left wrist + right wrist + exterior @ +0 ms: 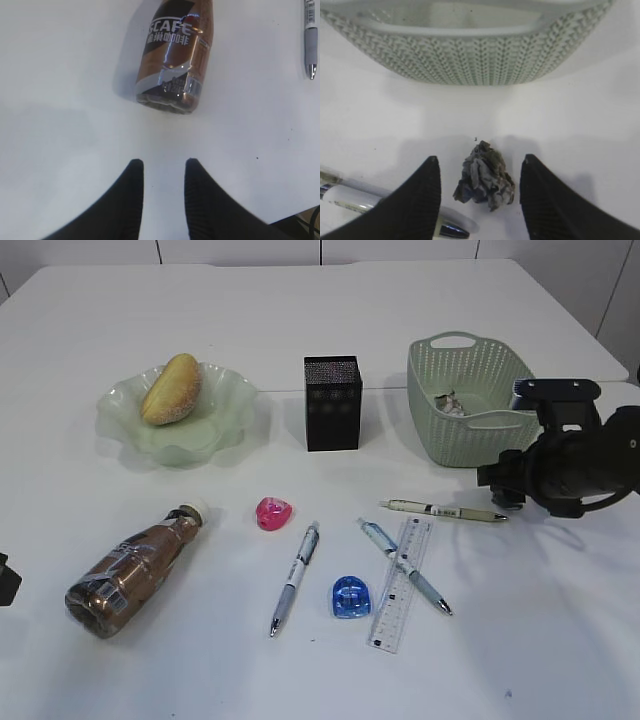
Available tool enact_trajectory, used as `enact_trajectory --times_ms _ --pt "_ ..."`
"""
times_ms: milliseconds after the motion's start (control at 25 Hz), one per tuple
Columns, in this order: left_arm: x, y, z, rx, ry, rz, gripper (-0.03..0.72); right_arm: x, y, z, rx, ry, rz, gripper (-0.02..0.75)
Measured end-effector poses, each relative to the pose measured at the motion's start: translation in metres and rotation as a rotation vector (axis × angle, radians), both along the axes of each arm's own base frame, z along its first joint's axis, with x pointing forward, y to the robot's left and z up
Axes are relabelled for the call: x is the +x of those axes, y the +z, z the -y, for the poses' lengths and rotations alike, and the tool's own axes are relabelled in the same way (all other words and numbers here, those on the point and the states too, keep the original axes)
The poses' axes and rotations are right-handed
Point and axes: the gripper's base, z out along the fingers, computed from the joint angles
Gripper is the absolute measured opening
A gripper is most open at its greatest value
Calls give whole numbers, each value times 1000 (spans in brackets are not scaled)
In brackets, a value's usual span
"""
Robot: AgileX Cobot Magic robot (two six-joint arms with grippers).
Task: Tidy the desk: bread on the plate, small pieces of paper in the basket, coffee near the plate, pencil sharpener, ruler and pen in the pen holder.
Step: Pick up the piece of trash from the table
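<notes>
Now, crumpled grey paper wad [485, 182], creased, between open right gripper [480, 172] fingers

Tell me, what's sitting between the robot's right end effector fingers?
A small crumpled grey paper ball lies on the white desk between the open right end effector fingers, untouched, in the right wrist view.

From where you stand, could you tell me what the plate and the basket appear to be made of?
The plate looks like pale green translucent glass, glossy with a wavy rim, though moulded plastic is possible. The basket looks like matte pale green plastic, perforated in a woven pattern.
</notes>
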Motion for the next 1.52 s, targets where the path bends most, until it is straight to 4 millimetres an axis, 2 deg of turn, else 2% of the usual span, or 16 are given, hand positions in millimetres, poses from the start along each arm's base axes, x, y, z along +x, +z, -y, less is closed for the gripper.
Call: enact_trajectory --times_ms 400,680,880,1080,1320,1520 --pt "0 0 0 -1 1 0 195 3 -14 0 -3 1 -28 408" --pt "0 0 0 -1 1 0 195 7 -16 0 -3 1 -24 399" --pt "0 0 0 -1 1 0 195 9 -18 -1 -3 1 -26 281" --pt "0 0 0 -1 1 0 195 9 -18 -1 -3 1 -26 221" --pt "0 0 0 -1 1 0 195 9 -18 -1 -3 1 -26 35" --pt "0 0 0 -1 1 0 197 9 -18 -1 -3 1 -26 15"
